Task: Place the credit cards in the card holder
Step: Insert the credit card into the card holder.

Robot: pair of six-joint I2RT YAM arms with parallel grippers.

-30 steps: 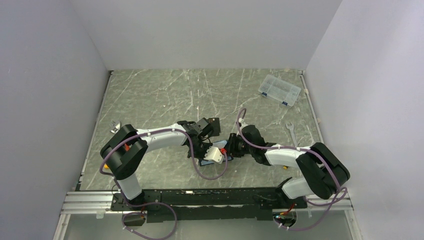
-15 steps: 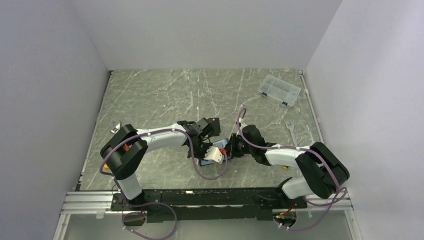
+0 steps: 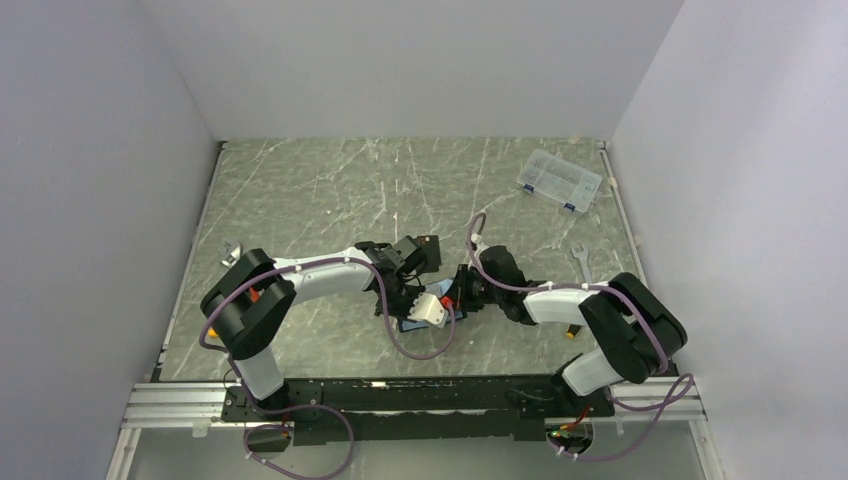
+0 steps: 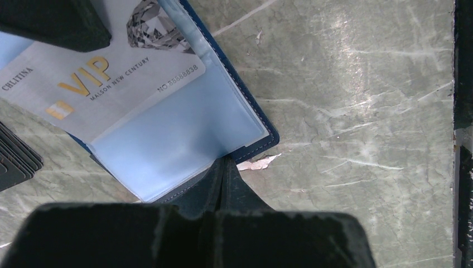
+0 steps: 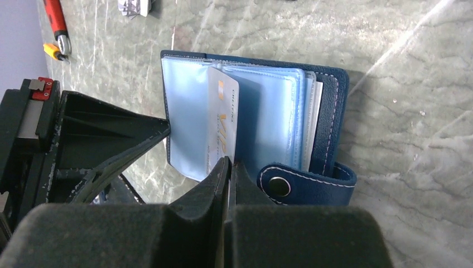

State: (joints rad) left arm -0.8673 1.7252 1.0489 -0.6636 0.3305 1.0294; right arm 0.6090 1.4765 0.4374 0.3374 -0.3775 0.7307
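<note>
The navy-blue card holder (image 5: 332,106) lies open on the table, its light blue sleeves fanned out and its snap tab (image 5: 304,184) toward the right wrist camera. A silver-grey credit card (image 5: 223,120) marked VIP stands on edge, partly inside a sleeve. My right gripper (image 5: 228,164) is shut on that card's near edge. In the left wrist view the same card (image 4: 111,84) sits half inside a sleeve. My left gripper (image 4: 226,167) is shut on the edge of the holder's navy cover (image 4: 262,142). From above, both grippers meet over the holder (image 3: 411,325) at the table's middle front.
A flat black ridged rectangle (image 4: 17,159) lies beside the holder. A red screwdriver (image 5: 56,22) lies beyond it. A clear organiser box (image 3: 560,180) sits at the back right, and a wrench (image 3: 582,262) lies behind the right arm's forearm.
My right gripper's jaws have closed onto the silver card. The right arm's elbow has shifted slightly left and toward the holder. The left arm has stayed still.
</note>
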